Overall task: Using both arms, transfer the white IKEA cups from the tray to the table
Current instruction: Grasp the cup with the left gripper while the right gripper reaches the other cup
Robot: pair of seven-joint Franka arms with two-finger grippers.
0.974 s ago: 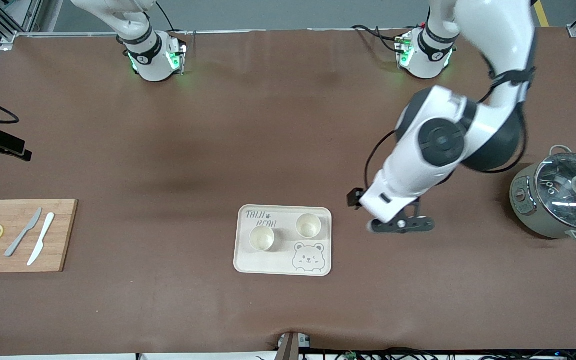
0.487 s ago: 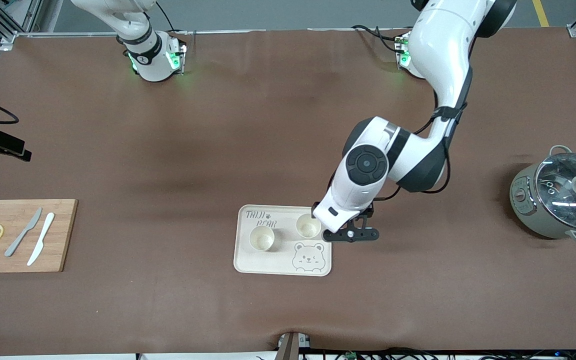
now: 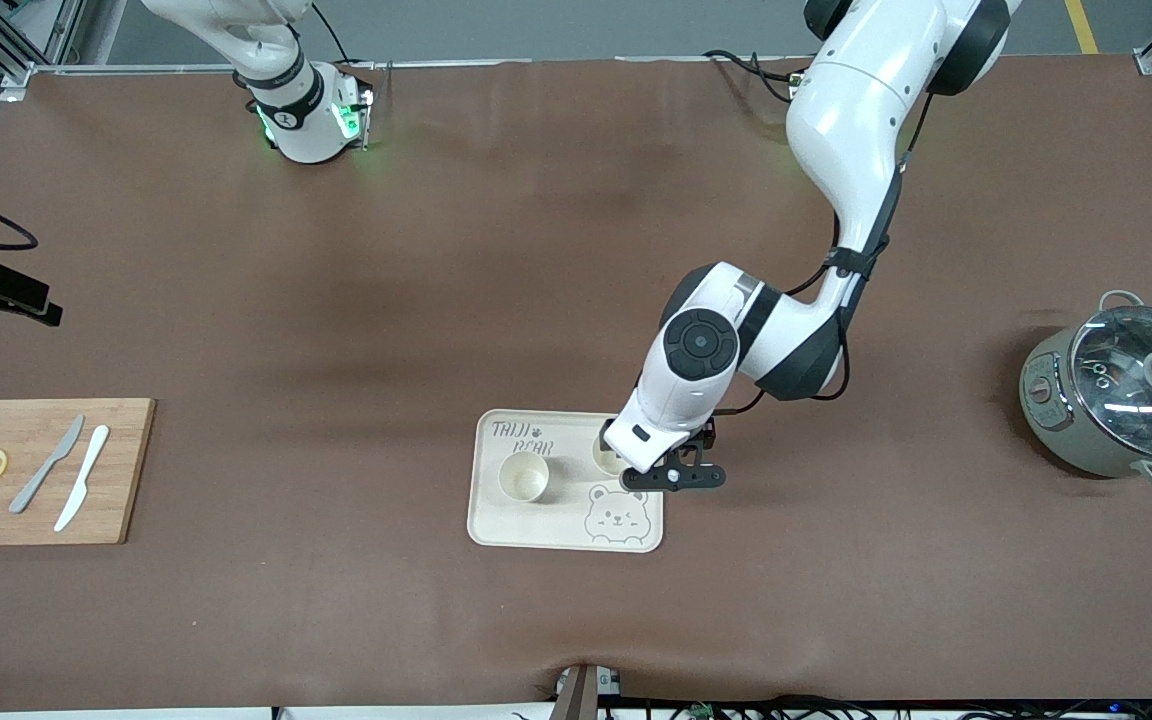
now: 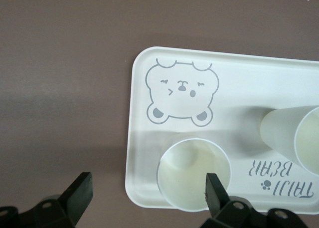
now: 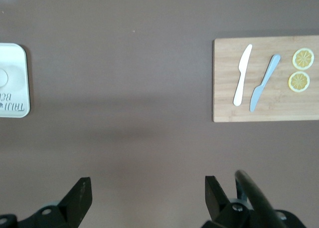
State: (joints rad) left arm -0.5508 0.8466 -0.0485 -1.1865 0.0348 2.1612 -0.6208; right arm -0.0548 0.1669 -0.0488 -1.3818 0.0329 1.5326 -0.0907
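Note:
Two white cups stand upright on the bear-printed tray (image 3: 496, 530). One cup (image 3: 523, 477) is in full view; the other (image 3: 604, 457), toward the left arm's end, is partly hidden by the left wrist. My left gripper (image 3: 673, 478) is open and low over that end of the tray. In the left wrist view the left gripper (image 4: 147, 193) has one finger (image 4: 214, 190) over the near cup's (image 4: 192, 173) rim, the other over bare table beside the tray (image 4: 142, 138). The second cup (image 4: 294, 135) stands apart. My right gripper (image 5: 147, 194) is open, empty, high over bare table.
A wooden cutting board (image 3: 126, 470) with two knives and two lemon slices lies at the right arm's end; it also shows in the right wrist view (image 5: 224, 103). A grey-green pot (image 3: 1116, 400) with a glass lid stands at the left arm's end.
My left arm has swung from the pot's side toward the tray and come down; its gripper now stands over the tray's edge at the cup. The cups have not moved.

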